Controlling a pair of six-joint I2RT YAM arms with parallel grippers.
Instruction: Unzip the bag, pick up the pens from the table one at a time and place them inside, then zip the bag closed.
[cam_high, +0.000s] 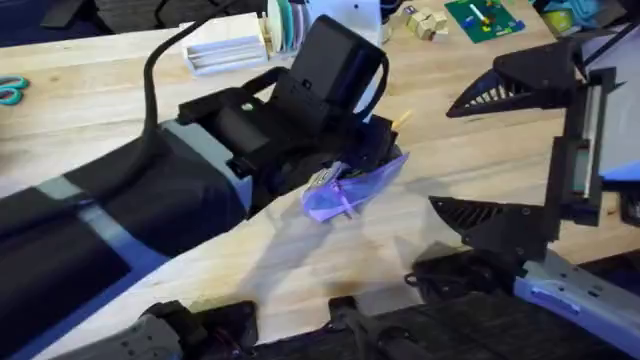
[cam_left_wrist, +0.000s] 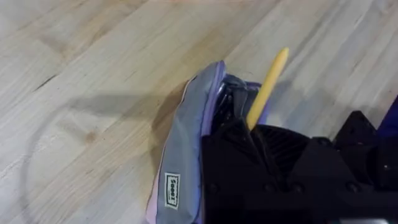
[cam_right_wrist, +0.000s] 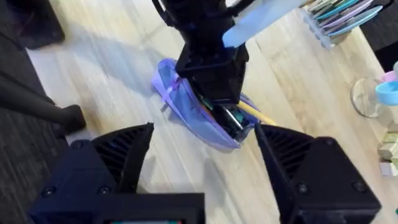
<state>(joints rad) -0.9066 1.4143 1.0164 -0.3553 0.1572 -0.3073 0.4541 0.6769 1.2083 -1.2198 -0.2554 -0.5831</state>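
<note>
The wooden table (cam_high: 300, 270) carries the open lavender bag (cam_high: 350, 190). The left gripper (cam_right_wrist: 214, 93) is closed beside the yellow pen (cam_left_wrist: 267, 87) in the bag's mouth. Beside the bag, the right gripper (cam_right_wrist: 202, 162) hangs wide open, empty.

The table (cam_high: 300, 270) under my arms is a light wooden top of butcher-block planks. The bag (cam_high: 355, 187), lavender and unzipped, lies directly on it near the middle. Beyond the bag, toward the far edge, lie a white rack with coloured plates, small wooden blocks (cam_high: 425, 22) and a green board (cam_high: 483, 18). Teal-handled scissors (cam_high: 10, 90) lie well apart from the bag, at the far left edge.
</note>
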